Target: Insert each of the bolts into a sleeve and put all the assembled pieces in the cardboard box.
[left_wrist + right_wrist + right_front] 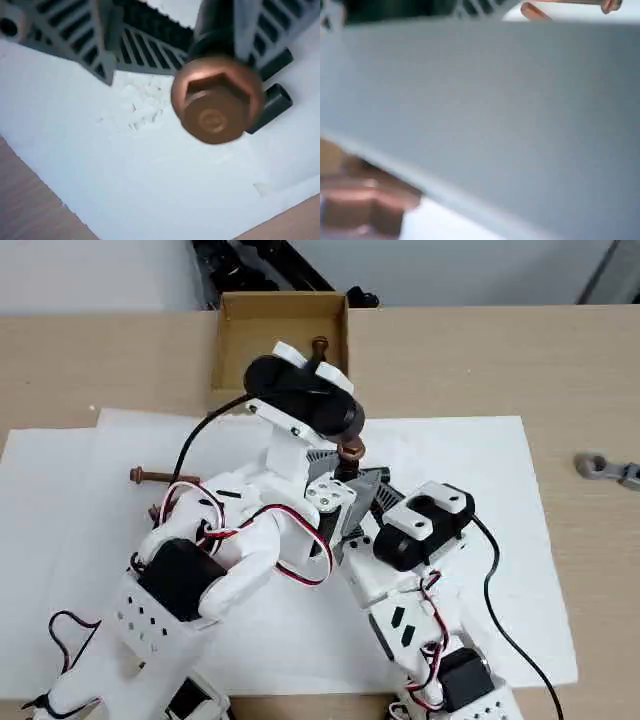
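Observation:
A copper-headed bolt point(350, 450) stands head up over the middle of the white paper point(480, 540). In the left wrist view its hex head point(217, 100) faces the camera, seated in a black sleeve point(215, 25) with ribbed grey fingers point(247, 30) on it. My right gripper point(352, 488) comes in from the near right and is shut on that sleeve. The bolt's head point(360, 205) looms close in the right wrist view. My left gripper point(335, 458) hangs just beside the head. The cardboard box point(225, 340) lies behind, with one bolt point(320, 346) standing in it.
A loose bolt point(150, 476) lies on the paper to the left, with another bolt's end point(157, 510) just below it. Two black cylinders point(277, 97) rest on the paper beside the held piece. A metal tool point(600, 467) lies on the bare table at the far right.

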{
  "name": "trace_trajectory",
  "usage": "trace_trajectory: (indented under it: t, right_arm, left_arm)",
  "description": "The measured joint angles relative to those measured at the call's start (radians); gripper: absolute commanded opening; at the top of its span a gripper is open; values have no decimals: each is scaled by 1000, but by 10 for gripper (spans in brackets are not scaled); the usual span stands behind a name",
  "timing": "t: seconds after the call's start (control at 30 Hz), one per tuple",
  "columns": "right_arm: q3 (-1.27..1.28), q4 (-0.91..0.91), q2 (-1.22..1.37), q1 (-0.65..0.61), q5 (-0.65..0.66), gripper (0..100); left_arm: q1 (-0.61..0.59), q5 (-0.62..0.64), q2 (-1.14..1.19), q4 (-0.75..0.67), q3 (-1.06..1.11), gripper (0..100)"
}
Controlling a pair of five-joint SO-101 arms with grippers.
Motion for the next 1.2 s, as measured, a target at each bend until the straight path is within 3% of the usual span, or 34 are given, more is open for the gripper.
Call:
trace_trajectory:
  t: [0.13,0.33,0.63,0.77,1.2]
  right_arm:
    - [-51,29,44,6,0,2]
    - [-229,35,247,49,0,2]
    - [-641,3,770,110,0,2]
    - [-864,-6,1025,129,0,2]
    - [-1488,-15,1751,130,-3,3]
  left_arm:
    - [-11,0,2,51,-18,152]
    - [-160,-26,0,54,-34,146]
    - [-425,-115,-41,54,-43,11]
    - [-506,-146,-104,54,-35,6]
    - [-838,-152,-407,54,287,6]
